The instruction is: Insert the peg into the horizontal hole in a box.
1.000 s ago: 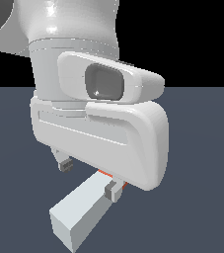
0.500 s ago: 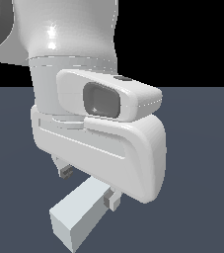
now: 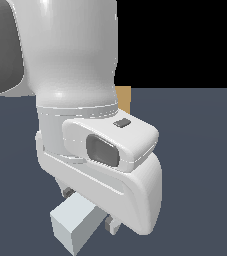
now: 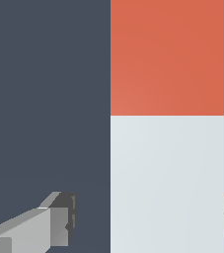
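No brand, label or legible writing on any surface in either view.

Peg (image 4: 167, 148): long square-section bar with flat matte faces and sharp edges, light grey-white along most of its length, one end red-orange, the two colours meeting at a clean straight line. In the exterior view only the pale end (image 3: 74, 225) shows, a blocky square face poking out from beneath the arm; the red end is hidden behind the hand there.

Gripper (image 4: 148, 217): the jaws straddle the white part of the peg. One finger (image 4: 54, 222), grey and boxy with a darker pad, stands well apart from the peg's side, with bare tabletop showing between them. The other finger is cut by the frame edge just beside the peg's opposite side; contact there cannot be judged. The jaws read as spread wider than the peg, not clamped on it.

Arm (image 3: 80, 115): smooth glossy white shells with rounded corners and a dark grey oval inset on the wrist housing.

Box (image 3: 124, 99): only a narrow tan sliver shows behind the arm, beyond the peg; probably its upper corner. The hole is not visible.

Tabletop (image 3: 200, 150): uniform matte dark slate-blue, untextured. Above its far edge the background is plain black.
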You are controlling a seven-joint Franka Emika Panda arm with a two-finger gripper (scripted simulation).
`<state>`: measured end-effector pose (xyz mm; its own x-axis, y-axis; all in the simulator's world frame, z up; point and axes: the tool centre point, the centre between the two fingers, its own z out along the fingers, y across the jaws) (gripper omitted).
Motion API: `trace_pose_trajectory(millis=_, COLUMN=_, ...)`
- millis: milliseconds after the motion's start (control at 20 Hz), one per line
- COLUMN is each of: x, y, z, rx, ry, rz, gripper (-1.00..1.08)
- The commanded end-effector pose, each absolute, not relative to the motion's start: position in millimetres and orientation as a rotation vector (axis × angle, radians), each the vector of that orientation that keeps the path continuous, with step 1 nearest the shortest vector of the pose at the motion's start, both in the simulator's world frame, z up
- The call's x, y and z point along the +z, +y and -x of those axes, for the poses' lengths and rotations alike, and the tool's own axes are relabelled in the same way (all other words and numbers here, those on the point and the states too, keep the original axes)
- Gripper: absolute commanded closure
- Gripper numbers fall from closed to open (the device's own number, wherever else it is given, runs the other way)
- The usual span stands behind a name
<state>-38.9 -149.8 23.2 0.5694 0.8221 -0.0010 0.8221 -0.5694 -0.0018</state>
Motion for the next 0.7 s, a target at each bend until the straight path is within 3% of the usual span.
trace_pose_trajectory(millis=0, x=21.1, y=-149.9, z=38.0, rx=0.001, ry=-1.458, rz=2.783, gripper=-0.92)
trace_pose_trajectory(millis=50, x=21.1, y=-149.9, z=38.0, rx=0.001, ry=-1.458, rz=2.783, gripper=1.08)
trace_pose_trajectory(millis=650, x=22.1, y=-148.2, z=36.9, rx=0.000, ry=-1.465, rz=2.779, gripper=1.08)
